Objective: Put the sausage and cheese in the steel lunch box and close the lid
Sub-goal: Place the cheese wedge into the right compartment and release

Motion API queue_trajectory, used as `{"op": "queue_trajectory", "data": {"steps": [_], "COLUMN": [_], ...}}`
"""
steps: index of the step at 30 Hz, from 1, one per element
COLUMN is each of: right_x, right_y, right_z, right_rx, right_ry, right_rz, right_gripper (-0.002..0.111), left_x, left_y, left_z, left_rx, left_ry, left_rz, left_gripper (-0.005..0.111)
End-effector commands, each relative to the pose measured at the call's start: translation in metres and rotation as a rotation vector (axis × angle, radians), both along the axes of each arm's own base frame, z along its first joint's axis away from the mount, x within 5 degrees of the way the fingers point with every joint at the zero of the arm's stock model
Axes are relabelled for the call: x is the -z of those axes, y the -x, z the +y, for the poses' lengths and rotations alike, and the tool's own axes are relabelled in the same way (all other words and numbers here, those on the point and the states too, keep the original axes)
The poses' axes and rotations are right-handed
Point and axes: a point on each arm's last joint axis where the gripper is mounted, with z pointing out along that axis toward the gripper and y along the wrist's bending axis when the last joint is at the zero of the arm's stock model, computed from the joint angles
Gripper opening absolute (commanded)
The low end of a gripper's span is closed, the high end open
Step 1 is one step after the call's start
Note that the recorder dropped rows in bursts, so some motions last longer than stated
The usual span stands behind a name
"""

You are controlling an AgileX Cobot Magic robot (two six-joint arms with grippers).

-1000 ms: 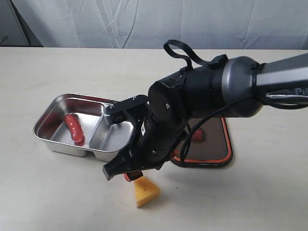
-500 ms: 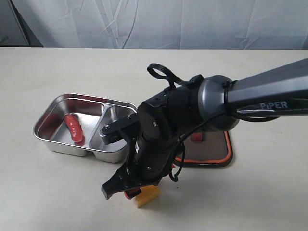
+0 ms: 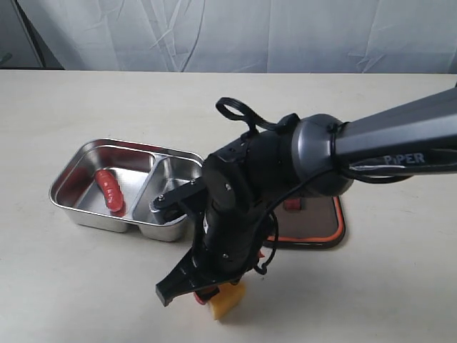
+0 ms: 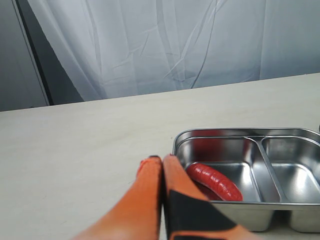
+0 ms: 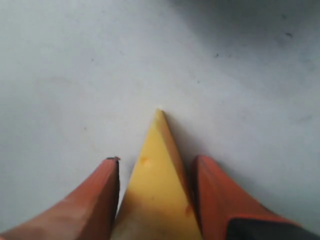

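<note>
Pale tabletop [image 3: 64, 286] carries the cheese [image 5: 157, 192], gripped by the right hand's [image 5: 156, 167] fingers.

Lab-like test setup: bare beige table [image 3: 64, 286], white draped backdrop cloth [image 3: 214, 36]

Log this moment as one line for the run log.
sausage: in steel lunch box | right gripper: gripping cheese | lid: off

We are counting one sausage [image 3: 111, 191], one cheese [image 5: 159, 200], one lunch box [image 3: 71, 186] with two compartments, and one lid [image 3: 325, 221]. We are seeing two grippers, the left gripper [image 4: 162, 159] and the right gripper [image 5: 155, 167], and one table [image 3: 71, 286].
</note>
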Motion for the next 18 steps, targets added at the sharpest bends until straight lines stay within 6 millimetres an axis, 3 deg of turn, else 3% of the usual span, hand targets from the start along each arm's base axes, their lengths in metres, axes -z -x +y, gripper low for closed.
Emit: {"op": "queue_trajectory", "data": {"steps": [1,4,10,12,14,18], "right_x": [-0.041,-0.071,-0.1,-0.112,-0.112,-0.092], "right_y": [0.001,-0.006,-0.027,-0.043,-0.058,-0.079], "right_z": [-0.003,-0.005,0.01,0.016,0.02,0.024], "right_rx": [-0.027,-0.066,-0.063,-0.054,-0.032,-0.004], "right_ry": [-0.085,-0.175,-0.264,-0.289,-0.275,-0.228], "right_rz": [-0.094,-0.266,-0.383,-0.436,-0.431,-0.398], "right_gripper": [0.0,0.0,0.0,0.0,0.0,0.0], "left_x": [0.0,0.0,0.0,0.0,0.0,0.0], "left_y": [0.0,0.0,0.0,0.0,0.0,0.0], "left_z": [-0.001,-0.001,-0.001,-0.001,-0.001,-0.001], "left_rx": [0.008,0.008,0.008,0.008,0.008,0.008], "left_ry": [0.008,0.008,0.008,0.008,0.008,0.008], "left_rz": [-0.012,-0.012,-0.012,-0.012,-0.012,-0.012], "left_gripper": [0.0,0.0,0.0,0.0,0.0,0.0]}}
